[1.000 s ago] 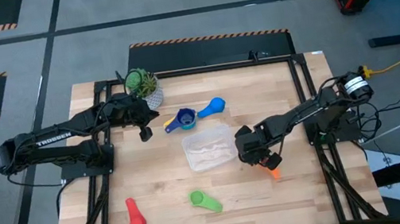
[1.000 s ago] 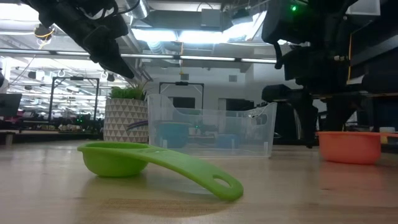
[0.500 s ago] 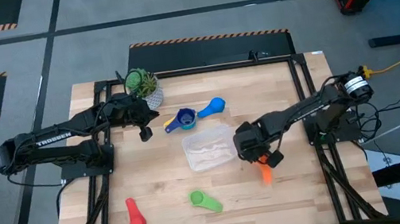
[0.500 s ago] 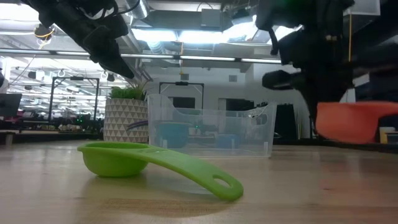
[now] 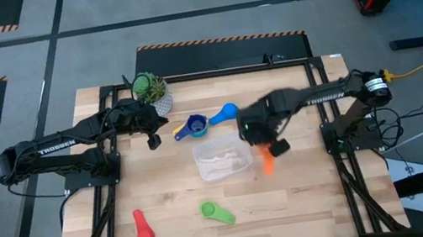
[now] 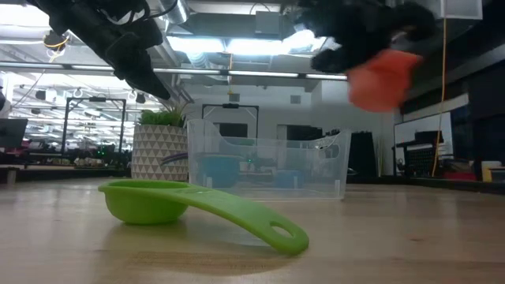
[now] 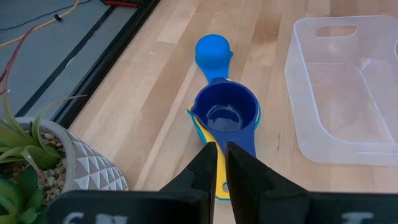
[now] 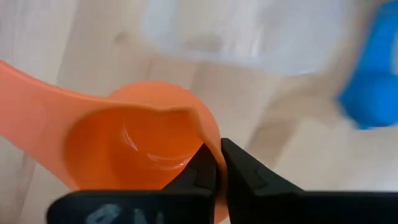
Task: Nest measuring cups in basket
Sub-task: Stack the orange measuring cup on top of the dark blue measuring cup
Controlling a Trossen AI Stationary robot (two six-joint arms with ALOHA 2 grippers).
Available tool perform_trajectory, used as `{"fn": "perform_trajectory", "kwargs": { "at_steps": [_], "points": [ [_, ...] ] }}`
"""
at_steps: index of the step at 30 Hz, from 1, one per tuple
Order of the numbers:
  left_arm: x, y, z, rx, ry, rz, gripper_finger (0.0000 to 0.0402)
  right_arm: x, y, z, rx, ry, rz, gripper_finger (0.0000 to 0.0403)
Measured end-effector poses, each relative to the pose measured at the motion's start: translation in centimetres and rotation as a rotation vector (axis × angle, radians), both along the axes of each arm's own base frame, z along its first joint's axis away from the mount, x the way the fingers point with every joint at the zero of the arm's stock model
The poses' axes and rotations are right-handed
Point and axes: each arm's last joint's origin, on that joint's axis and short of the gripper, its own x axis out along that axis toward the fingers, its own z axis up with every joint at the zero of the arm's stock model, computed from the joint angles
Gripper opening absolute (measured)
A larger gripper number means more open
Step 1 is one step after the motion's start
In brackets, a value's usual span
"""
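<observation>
My right gripper (image 5: 272, 150) hangs beside the right end of the clear basket (image 5: 222, 158), shut on the orange cup (image 5: 267, 163), which shows high in the low view (image 6: 383, 79). My left gripper (image 5: 153, 140) is shut and raised above the table, just left of the dark blue cup (image 7: 227, 115). That cup sits nested in a yellow cup (image 7: 221, 183). A light blue cup (image 5: 226, 114) lies bowl-down just beyond them. The green cup (image 5: 216, 212) and the red cup (image 5: 143, 229) rest on the near part of the table. My right gripper pinches the orange cup's bowl wall at the rim (image 8: 208, 140), one finger inside the bowl and one outside. The cup is lifted clear of the table and tilted, with its handle (image 8: 31, 84) pointing away to one side.
A white patterned pot with a green plant (image 5: 152, 89) stands at the far left, close behind my left gripper. The basket (image 6: 268, 162) holds nothing that I can see. Bare wood lies right of the basket and between the green and red cups.
My right gripper has risen with the orange cup and swung toward the table's far edge, alongside the basket's right end. The cup stood on the table right of the basket a second ago and is now lifted clear, high and tilted.
</observation>
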Motion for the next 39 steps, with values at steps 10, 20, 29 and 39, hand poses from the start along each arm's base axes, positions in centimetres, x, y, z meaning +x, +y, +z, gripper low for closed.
{"fn": "perform_trajectory", "kwargs": {
  "at_steps": [10,20,29,39],
  "points": [
    [0.0,0.0,0.0,0.0,0.0,0.0,0.0027,2.6,-7.9,6.2,0.02,-0.471,-0.417,0.0016],
    [0.0,0.0,0.0,0.0,0.0,0.0,0.0027,5.6,-11.5,5.7,0.29,-0.696,-0.615,0.0017],
    [0.0,0.0,0.0,0.0,0.0,0.0,0.0027,8.3,-13.6,0.3,0.331,-0.575,-0.746,0.0017],
    [0.0,0.0,0.0,0.0,0.0,0.0,0.0028,10.7,-14.4,-4.4,0.362,-0.522,-0.751,0.0017]
  ]
}}
